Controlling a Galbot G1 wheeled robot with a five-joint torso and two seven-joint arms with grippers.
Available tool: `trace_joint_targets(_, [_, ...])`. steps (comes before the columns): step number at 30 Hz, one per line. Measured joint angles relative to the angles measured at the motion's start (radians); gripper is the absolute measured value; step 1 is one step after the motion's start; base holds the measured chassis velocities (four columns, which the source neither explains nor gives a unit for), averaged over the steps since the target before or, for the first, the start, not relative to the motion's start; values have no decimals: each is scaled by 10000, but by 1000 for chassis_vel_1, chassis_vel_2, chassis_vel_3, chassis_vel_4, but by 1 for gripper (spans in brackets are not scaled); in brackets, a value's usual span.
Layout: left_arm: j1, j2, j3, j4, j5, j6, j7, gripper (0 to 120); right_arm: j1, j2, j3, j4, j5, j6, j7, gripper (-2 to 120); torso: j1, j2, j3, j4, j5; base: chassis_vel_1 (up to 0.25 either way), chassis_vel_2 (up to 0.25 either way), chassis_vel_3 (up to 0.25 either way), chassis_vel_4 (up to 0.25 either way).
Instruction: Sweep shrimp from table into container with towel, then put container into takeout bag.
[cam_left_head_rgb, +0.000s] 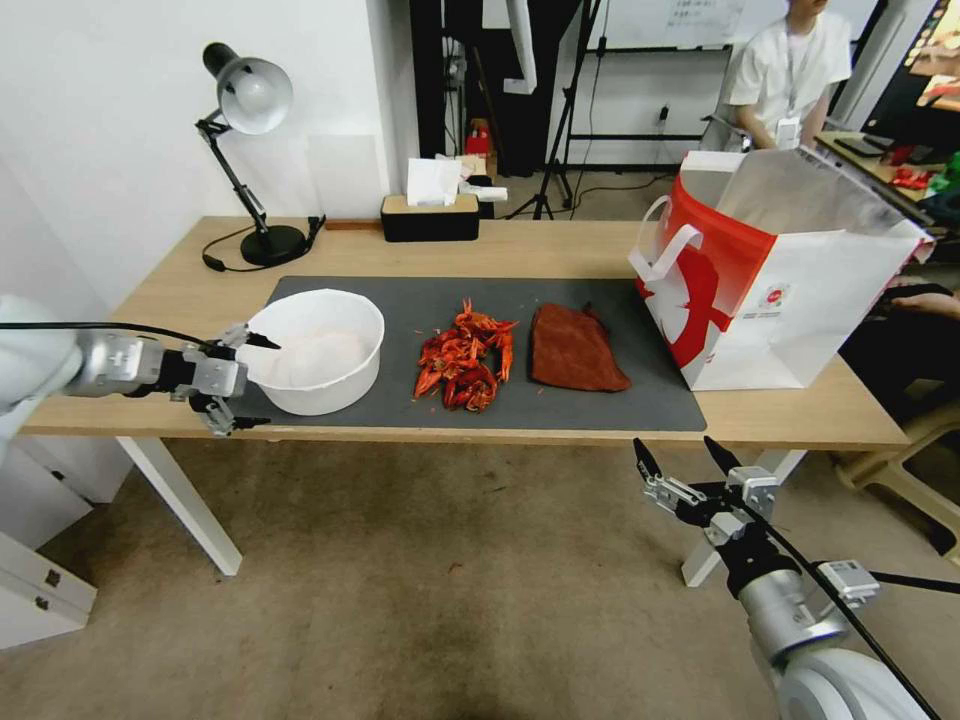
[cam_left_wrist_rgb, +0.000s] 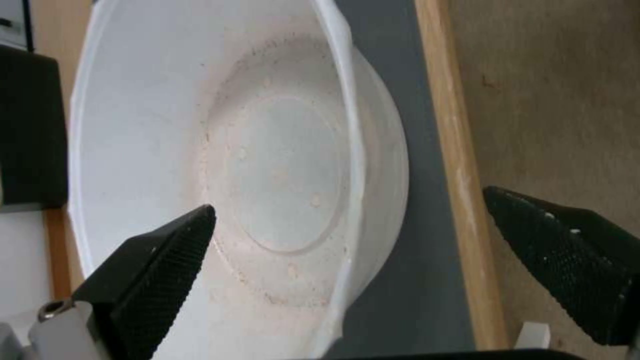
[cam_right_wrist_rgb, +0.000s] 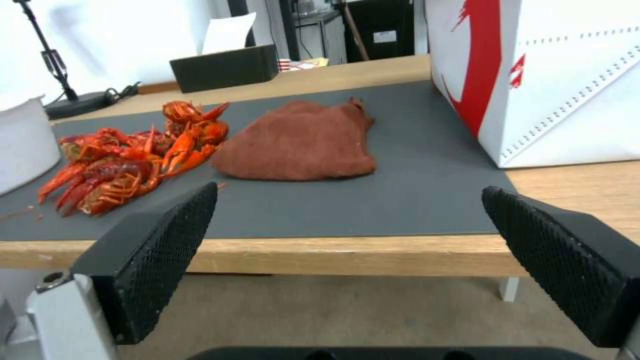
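Note:
A white round container (cam_left_head_rgb: 318, 350) stands at the left end of the dark grey mat (cam_left_head_rgb: 600, 400) on the light-wood table (cam_left_head_rgb: 560, 245). My left gripper (cam_left_head_rgb: 266, 383) is open and straddles its near-left rim; the left wrist view has one finger over the empty container (cam_left_wrist_rgb: 200, 150) and the other outside it. A pile of red shrimp (cam_left_head_rgb: 465, 358) lies mid-mat, with a rust-brown towel (cam_left_head_rgb: 575, 348) flat to its right. The red and white takeout bag (cam_left_head_rgb: 780, 270) stands open at the table's right end. My right gripper (cam_left_head_rgb: 674, 446) hangs open in front of the table edge, facing the towel (cam_right_wrist_rgb: 297, 142) and shrimp (cam_right_wrist_rgb: 127, 155).
A black desk lamp (cam_left_head_rgb: 250, 100) and a black tissue box (cam_left_head_rgb: 430, 215) stand along the table's back edge. A white drawer unit (cam_left_head_rgb: 40, 590) sits on the floor at the left. Open carpet lies in front of the table.

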Motion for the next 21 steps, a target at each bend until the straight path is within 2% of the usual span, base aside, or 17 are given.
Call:
trace_joint_targets(1, [-297,-36,295,123,143,-94,29,100,-23,9,8,0,0,40,-3,100,0,0,0,0,0,0,0,0,0])
trace_joint_targets(2, [-297,-36,295,123,143,-94,29,100,-23,9,8,0,0,40,-3,100,0,0,0,0,0,0,0,0,0])
trace_joint_targets(5, [-1005,-175,919,346,489,-354,199,100,-79,54,34,-21,-23,77,-4,100,0,0,0,2,1,0,0,0,0])
trace_joint_targets(6, [-1005,-175,919,346,489,-354,199,100,-79,54,34,-21,-23,77,-4,100,0,0,0,2,1,0,0,0,0])
trace_joint_targets(9, [-1517,-266,1433,540,738,-531,279,100,-92,93,35,-41,-39,78,6,100,0,0,0,0,2,0,0,0,0])
trace_joint_targets(10, [-1517,-266,1433,540,738,-531,279,100,-92,93,35,-41,-39,78,6,100,0,0,0,0,2,0,0,0,0])
trace_joint_targets(12, [-1851,-271,1795,642,820,-624,385,100,-80,95,35,-58,-70,78,10,100,0,0,0,2,3,0,0,0,0])
trace_joint_targets(13, [-1851,-271,1795,642,820,-624,385,100,-80,95,35,-58,-70,78,10,100,0,0,0,2,3,0,0,0,0])
trace_joint_targets(15, [-2317,-326,2181,790,846,-689,539,100,-64,126,32,-110,-374,78,-82,100,-1,2,0,4,3,0,0,0,0])
trace_joint_targets(16, [-2317,-326,2181,790,846,-689,539,100,-64,126,32,-110,-374,78,-82,100,-1,2,0,4,3,0,0,0,0])
trace_joint_targets(18, [-2633,-406,2473,953,883,-750,635,98,-61,176,-1,-126,-486,77,-110,100,0,2,0,1,4,0,0,0,0])
trace_joint_targets(19, [-2880,-504,2711,1112,964,-833,743,93,-55,229,-19,-141,-540,78,-130,100,0,1,0,-1,1,0,0,0,0])
trace_joint_targets(21, [-2937,-531,2766,1147,987,-857,778,90,-52,240,-28,-145,-548,78,-132,100,0,2,0,-1,2,0,0,0,0])
